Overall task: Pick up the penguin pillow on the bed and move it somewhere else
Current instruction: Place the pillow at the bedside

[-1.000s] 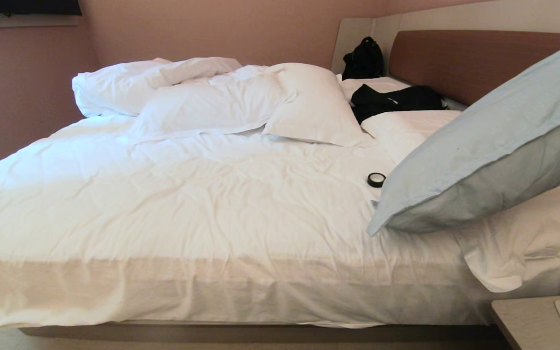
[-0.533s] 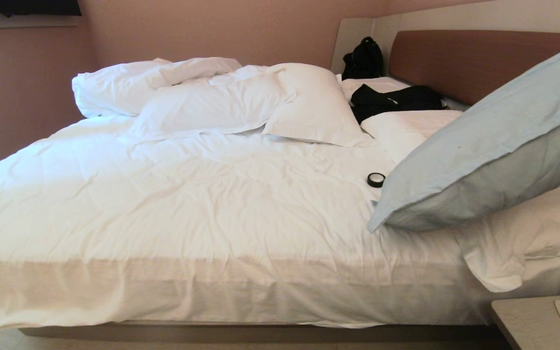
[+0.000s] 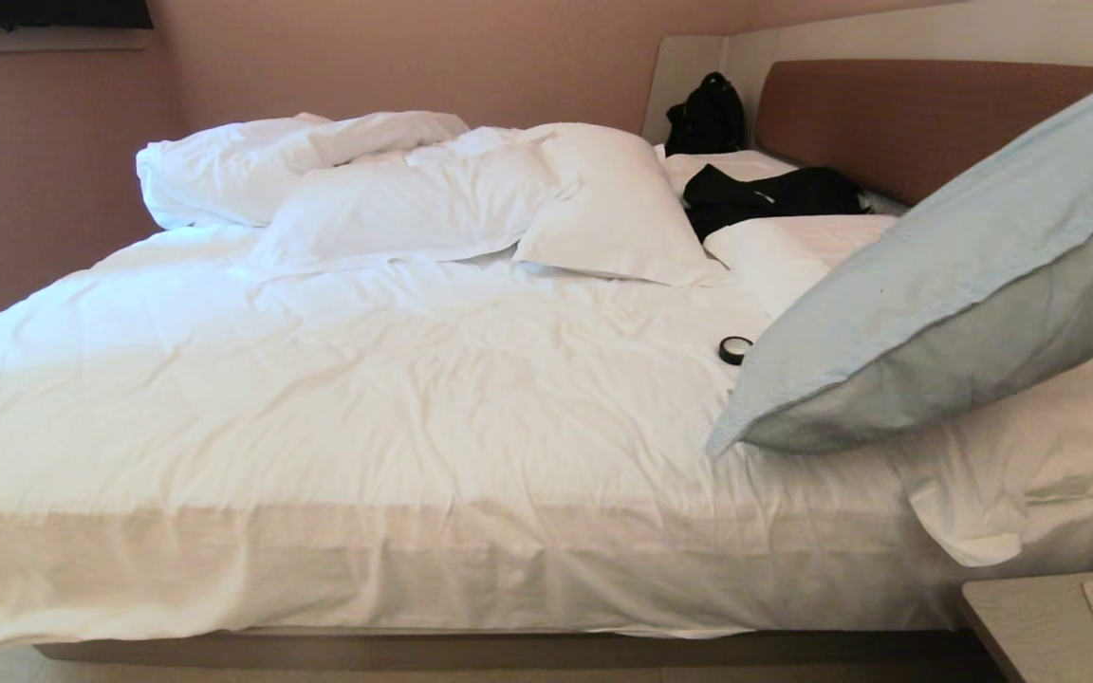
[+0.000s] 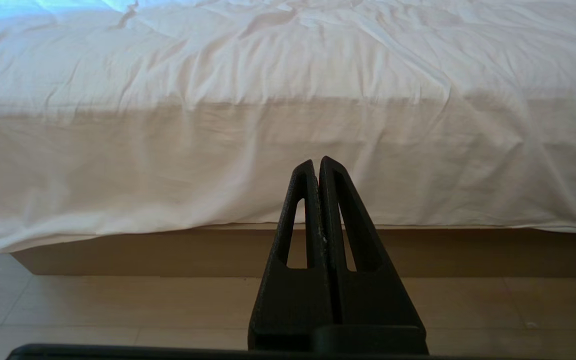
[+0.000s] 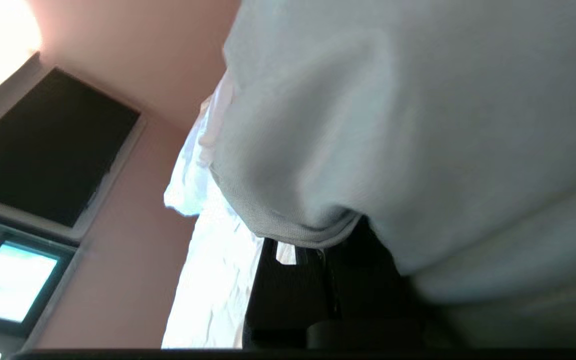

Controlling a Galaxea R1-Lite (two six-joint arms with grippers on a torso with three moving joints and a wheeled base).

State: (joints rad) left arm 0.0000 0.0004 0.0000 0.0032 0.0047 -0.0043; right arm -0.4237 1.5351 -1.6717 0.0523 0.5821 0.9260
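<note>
— Where is the penguin pillow [image 3: 964, 294] seen?
— It is held aloft, tilted, over the right side of the bed [image 3: 414, 408], clamped in the closed right gripper [image 5: 328, 260].
— And what is left?
— The pickup is judged done; the set-down elsewhere is not. The left gripper [image 4: 316, 167] is pressed together, empty, low by the bed's edge.

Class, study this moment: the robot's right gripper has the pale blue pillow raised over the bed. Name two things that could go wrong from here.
1. The right gripper seems to pinch only an edge of the pillow, so the drooping bulk might slip free.
2. The pillow's low corner hangs just beside the small black ring on the bed; a sideways swing could knock it off.
</note>
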